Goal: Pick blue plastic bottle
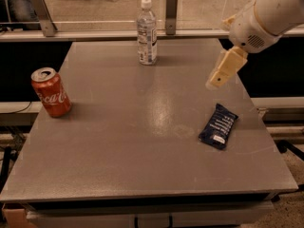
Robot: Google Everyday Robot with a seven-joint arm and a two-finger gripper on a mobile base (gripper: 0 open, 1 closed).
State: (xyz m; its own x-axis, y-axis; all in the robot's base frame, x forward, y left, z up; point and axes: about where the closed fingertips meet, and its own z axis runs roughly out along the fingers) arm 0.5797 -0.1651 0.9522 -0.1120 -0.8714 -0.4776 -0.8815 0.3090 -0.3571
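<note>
You are looking through a single camera that is sitting above the near edge of the tabletop (142, 175) and tilting down across it toward the far rail (95, 33). It is taking in almost the whole tabletop from fairly close. The tool (216, 81) is hanging in the upper right of your frame, over the tabletop's right side.

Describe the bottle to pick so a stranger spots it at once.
On the grey table, look near the middle of the far edge: the blue plastic bottle stands upright there, well left of the gripper, which hovers above the table's right side. It alone is clear with a white cap, taller than the red can at the left and unlike the flat dark packet at the right.
</note>
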